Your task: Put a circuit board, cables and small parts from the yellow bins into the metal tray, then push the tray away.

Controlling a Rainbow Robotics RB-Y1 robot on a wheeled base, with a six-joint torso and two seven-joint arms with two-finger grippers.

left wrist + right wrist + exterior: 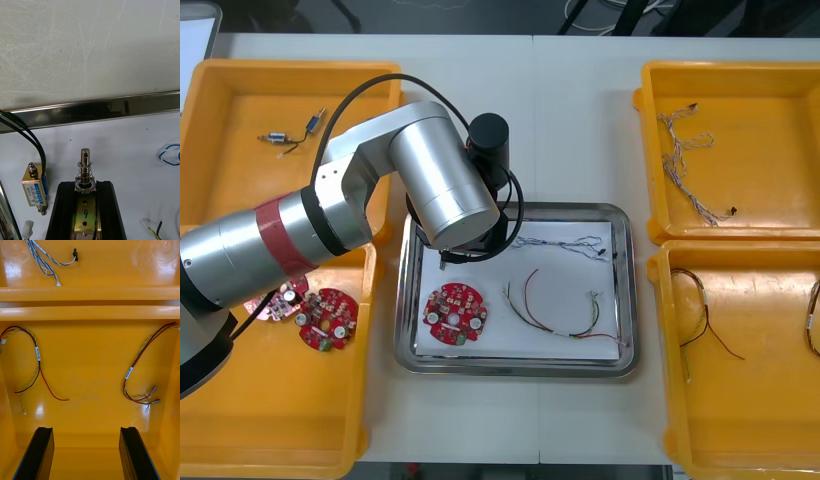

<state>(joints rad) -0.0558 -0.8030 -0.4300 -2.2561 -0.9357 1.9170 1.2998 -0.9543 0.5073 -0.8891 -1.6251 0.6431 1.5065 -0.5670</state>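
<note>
Placing step: left jaws, closed on a small metal part (85,168), hang over the metal tray (93,110); next, lower and release. Right jaws stand apart above a yellow bin (90,360).

My front camera hangs above the arms, looking steeply down from far enough to hold the table (580,60), the metal tray (630,300) and all four yellow bins (280,110). My right wrist camera rides behind the right gripper (86,431), high above the near right bin (90,363), facing the far right bin (112,266); the front view shares both. My left wrist camera sits very close over the tray's white floor, behind the left gripper (86,185) clamped on a small metal part (85,165), facing what I take for its far rim; from above, my left arm (430,180) covers that spot.
</note>
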